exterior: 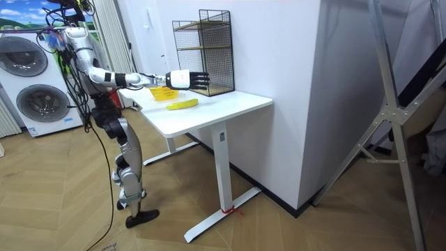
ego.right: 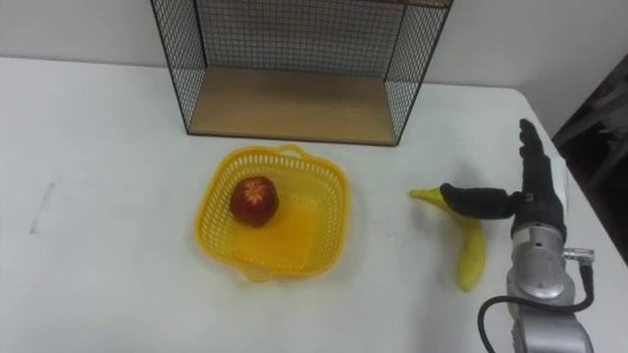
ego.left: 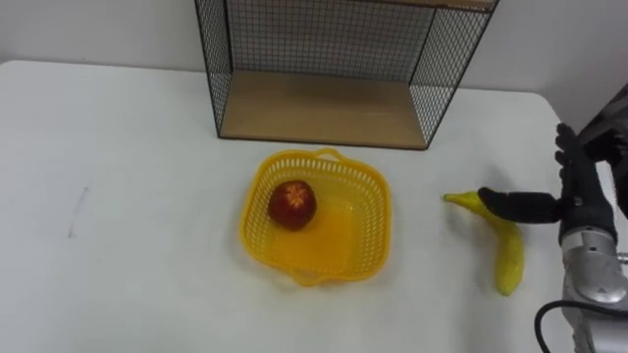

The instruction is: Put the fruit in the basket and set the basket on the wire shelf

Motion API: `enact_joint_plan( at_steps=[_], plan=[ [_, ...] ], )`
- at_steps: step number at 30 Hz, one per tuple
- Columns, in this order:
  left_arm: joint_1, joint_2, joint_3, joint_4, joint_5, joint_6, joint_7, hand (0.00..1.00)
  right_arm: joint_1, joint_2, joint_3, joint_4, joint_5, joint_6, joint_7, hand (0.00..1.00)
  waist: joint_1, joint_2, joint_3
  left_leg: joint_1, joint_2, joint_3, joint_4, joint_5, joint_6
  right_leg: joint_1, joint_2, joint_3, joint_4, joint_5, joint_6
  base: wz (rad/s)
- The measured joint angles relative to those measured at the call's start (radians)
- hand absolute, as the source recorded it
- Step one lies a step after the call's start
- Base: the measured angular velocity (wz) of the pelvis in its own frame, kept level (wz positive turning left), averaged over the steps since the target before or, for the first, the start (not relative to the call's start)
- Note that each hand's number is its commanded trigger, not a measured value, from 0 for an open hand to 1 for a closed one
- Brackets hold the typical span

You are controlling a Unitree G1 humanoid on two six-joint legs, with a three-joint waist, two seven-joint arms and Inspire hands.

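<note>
A yellow plastic basket (ego.left: 360,240) sits in the middle of the white table with a red apple (ego.left: 292,204) inside it, toward its left. A yellow banana (ego.left: 504,247) lies on the table to the basket's right. My right hand (ego.left: 581,188) hovers over the banana, open, fingers straight and thumb stretched left across the fruit's upper end. The black wire shelf (ego.left: 324,108) with a wooden floor stands behind the basket. In the room view I stand at the table's long side with the right hand (exterior: 189,79) held out over the banana (exterior: 182,104).
The white table (ego.left: 118,196) spreads wide to the basket's left, with a faint mark (ego.left: 77,211) near its left side. Its right edge runs close behind my right hand. A white wall backs the shelf. Washing machines (exterior: 35,90) stand behind me in the room view.
</note>
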Motion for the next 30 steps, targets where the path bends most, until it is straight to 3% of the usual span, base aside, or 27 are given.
enact_joint_plan(
  at_steps=[7,12,17,24,25,26,30],
  plan=[
    [-0.002,0.003,0.000,-0.011,0.003,0.000,0.000,0.00,0.006,0.000,0.062,0.026,-0.088,0.009,0.060,0.00,0.012,0.009,0.0038,-0.001,0.000,-0.004,-0.001,0.000,0.000,0.000,0.000,-0.001,0.000,0.000,0.000,0.00],
    [0.016,0.003,0.001,-0.023,0.003,0.011,0.000,0.00,0.010,0.000,0.059,0.054,-0.126,0.008,0.085,0.00,0.012,0.005,0.0015,-0.002,0.000,-0.006,-0.002,0.000,0.000,0.001,0.001,-0.003,-0.002,0.000,0.000,0.00],
    [0.016,0.003,0.004,-0.021,0.025,0.030,-0.001,0.00,0.019,0.002,0.058,0.098,-0.131,-0.013,0.123,0.00,0.014,-0.002,-0.0059,0.000,0.000,-0.010,0.002,0.000,0.000,0.006,0.001,-0.006,-0.002,0.000,0.000,0.02],
    [0.020,0.003,0.010,-0.013,0.059,0.046,-0.001,0.00,-0.012,0.008,0.043,0.212,-0.156,-0.048,0.159,0.01,0.011,-0.004,-0.0060,0.017,0.001,-0.029,0.011,-0.002,-0.001,0.036,-0.001,-0.018,-0.004,0.000,-0.001,0.08],
    [0.020,0.004,0.010,-0.013,0.060,0.050,0.000,0.00,-0.020,0.008,0.043,0.230,-0.157,-0.054,0.162,0.70,0.011,-0.004,-0.0059,0.017,0.001,-0.031,0.014,-0.002,-0.001,0.039,-0.001,-0.019,-0.003,0.001,-0.001,0.06],
    [0.020,0.004,0.010,-0.013,0.060,0.050,0.001,0.00,-0.022,0.008,0.043,0.241,-0.157,-0.061,0.162,1.00,0.011,-0.004,-0.0060,0.017,0.001,-0.032,0.016,-0.002,-0.001,0.040,-0.001,-0.019,-0.003,0.001,-0.001,0.06],
    [0.022,0.004,0.010,-0.012,0.061,0.051,0.004,0.00,-0.034,0.000,0.027,0.289,-0.173,-0.079,0.160,1.00,0.013,-0.004,-0.0063,0.033,0.001,-0.041,0.020,-0.003,-0.002,0.062,-0.001,-0.027,-0.005,0.002,-0.001,0.07]
  ],
)
